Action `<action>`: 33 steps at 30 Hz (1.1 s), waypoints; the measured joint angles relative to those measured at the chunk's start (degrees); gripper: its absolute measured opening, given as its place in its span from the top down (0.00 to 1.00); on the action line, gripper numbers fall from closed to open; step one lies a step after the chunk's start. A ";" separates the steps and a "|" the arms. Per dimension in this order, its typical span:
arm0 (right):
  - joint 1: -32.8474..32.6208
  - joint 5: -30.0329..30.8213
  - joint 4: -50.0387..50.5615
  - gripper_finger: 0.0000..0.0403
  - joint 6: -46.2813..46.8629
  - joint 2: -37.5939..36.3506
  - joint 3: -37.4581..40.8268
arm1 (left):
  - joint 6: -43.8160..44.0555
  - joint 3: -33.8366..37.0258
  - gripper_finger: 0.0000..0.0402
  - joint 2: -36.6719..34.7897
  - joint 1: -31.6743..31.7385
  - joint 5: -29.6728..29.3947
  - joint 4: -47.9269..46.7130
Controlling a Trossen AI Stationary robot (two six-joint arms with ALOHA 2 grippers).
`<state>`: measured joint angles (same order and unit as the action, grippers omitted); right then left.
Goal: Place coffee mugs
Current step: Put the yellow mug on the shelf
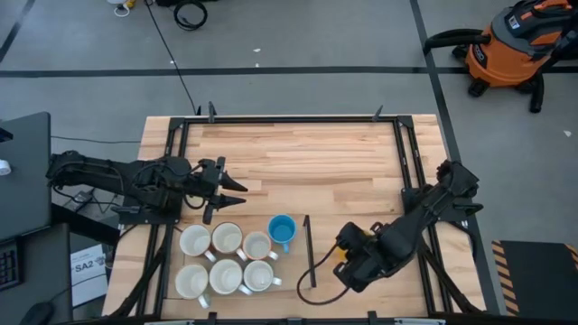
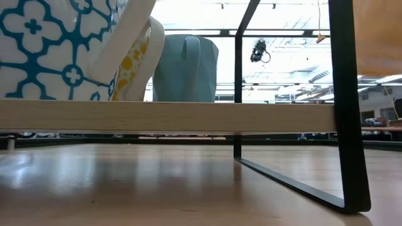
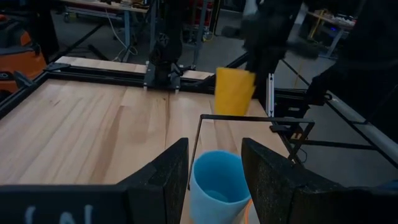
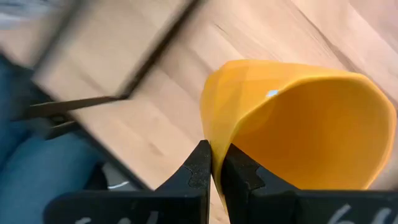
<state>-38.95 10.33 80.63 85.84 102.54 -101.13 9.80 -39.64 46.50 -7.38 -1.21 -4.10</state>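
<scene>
The right gripper (image 4: 215,163) is clamped on the rim of the orange-yellow mug (image 4: 311,118) — one finger inside the wall, one outside — and holds it tilted above the wooden table (image 1: 307,153), on the far side of the thin black wire frame (image 1: 308,248) from the other mugs. The blue mug (image 1: 282,231) stands upright just beside that frame. Beyond the blue mug from the frame sits a cluster of six white mugs (image 1: 226,260) in two rows of three, touching or nearly so. The left gripper (image 1: 237,192) hangs over the table near the cluster's back row, away from the frame, its fingers apart with nothing between them — the blue mug only shows past them in the left wrist view.
</scene>
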 joint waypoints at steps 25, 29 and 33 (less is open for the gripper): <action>5.13 -8.88 -3.07 0.92 5.56 0.00 19.20 | 0.00 0.00 0.61 0.00 0.00 0.00 -0.02; 5.28 -8.94 -4.27 0.92 5.54 0.00 19.88 | -0.02 0.00 0.61 0.00 0.00 0.00 -0.02; 5.28 -8.94 -5.65 0.92 5.56 0.11 20.05 | 0.00 0.00 0.61 0.00 0.01 0.00 -0.02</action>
<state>-33.67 1.39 74.98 91.39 102.65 -81.08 9.80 -39.64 46.50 -7.37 -1.21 -4.12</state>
